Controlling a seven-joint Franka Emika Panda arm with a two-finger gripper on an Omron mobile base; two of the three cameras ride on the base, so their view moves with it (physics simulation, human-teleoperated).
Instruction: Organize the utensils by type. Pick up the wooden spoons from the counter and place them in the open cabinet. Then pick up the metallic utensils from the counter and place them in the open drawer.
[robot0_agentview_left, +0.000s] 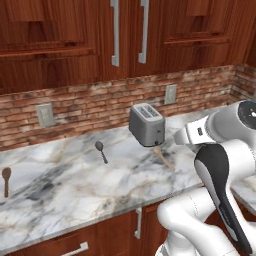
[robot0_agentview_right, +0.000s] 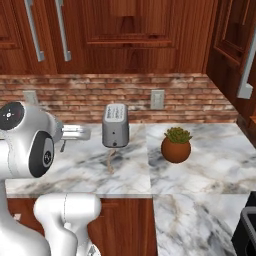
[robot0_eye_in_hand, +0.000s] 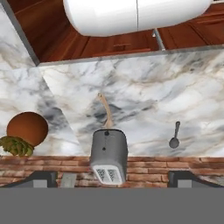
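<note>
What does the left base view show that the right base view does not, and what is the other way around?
Left base view alone: a dark brown wooden spoon at the counter's far left.

Right base view alone: a potted plant in a round brown pot, right of the toaster.

Both: the grey toaster, the dark grey metal spoon lying left of it (only partly in sight in the right base view), the pale wooden spoon lying in front of the toaster, the marble counter, the brick wall with outlets, and the cabinets above.

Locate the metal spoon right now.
In the left base view the metal spoon lies on the counter, left of the toaster and right of the dark wooden spoon, touching neither.
</note>
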